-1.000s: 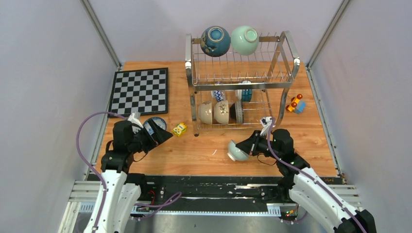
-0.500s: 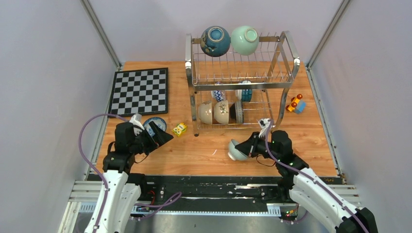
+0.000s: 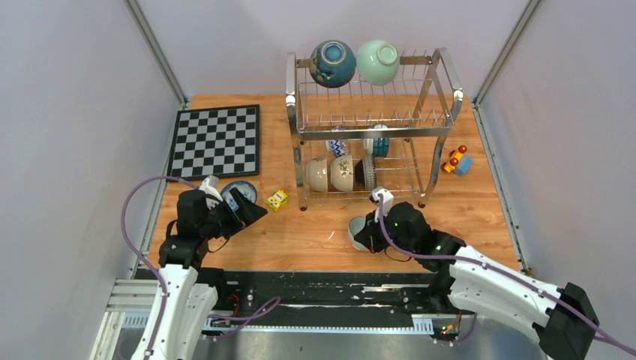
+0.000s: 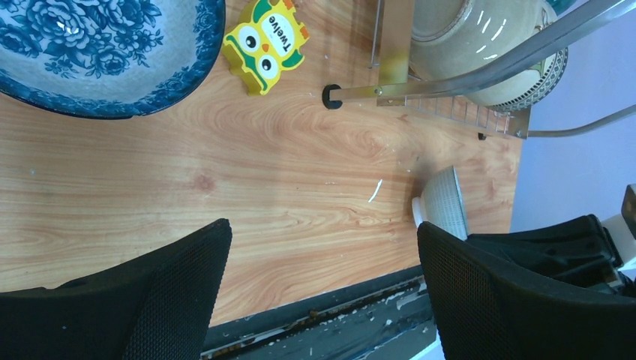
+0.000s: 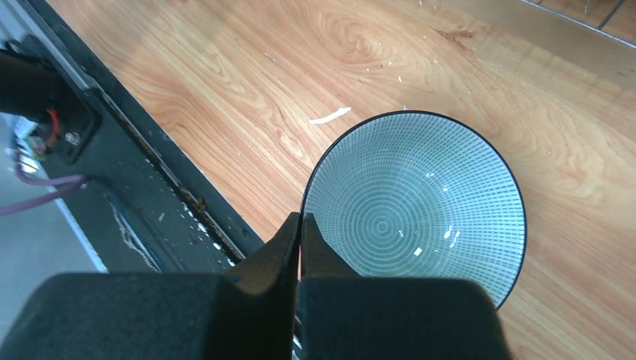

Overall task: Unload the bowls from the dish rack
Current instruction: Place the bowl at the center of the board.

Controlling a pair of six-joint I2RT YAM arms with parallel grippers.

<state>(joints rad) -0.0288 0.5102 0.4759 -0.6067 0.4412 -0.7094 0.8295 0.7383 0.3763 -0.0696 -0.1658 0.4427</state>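
Dish rack: the two-tier wire dish rack [image 3: 360, 133] stands at the far middle of the table [image 3: 315, 229].
Top tier: two bowls with their feet turned toward the top camera, a dark blue bowl [image 3: 332, 63] on the left and a mint green bowl [image 3: 377, 61] on the right, close together.
Lower tier: five bowls that I can make out. A patterned white bowl [image 3: 337, 145] and a teal bowl [image 3: 379, 142] sit behind. In front, on edge and side by side, are a cream bowl [image 3: 317, 173], a second cream bowl [image 3: 343, 173] and a dark-rimmed bowl [image 3: 368, 172].
In the way: chrome tubes and wires cross in front of the lower-tier bowls.
Off the rack: two bowls. A floral blue bowl [image 3: 241, 190] sits upright at near left. A ringed bowl [image 5: 412, 202] is just before the rack's front.
Right end effector [image 5: 300, 219]: fingers pinched together on the ringed bowl's near rim, mouth up. I cannot tell whether its foot touches the table.
Left end effector [image 4: 322, 229]: fingers wide apart, nothing between them, over bare wood beside the floral blue bowl.
Bowl count: nine in view.
Other things: one chessboard [image 3: 216, 140] at far left, one yellow block [image 3: 278, 199] between the floral blue bowl and the rack's front-left leg, and one toy car [image 3: 457, 160] right of the rack.
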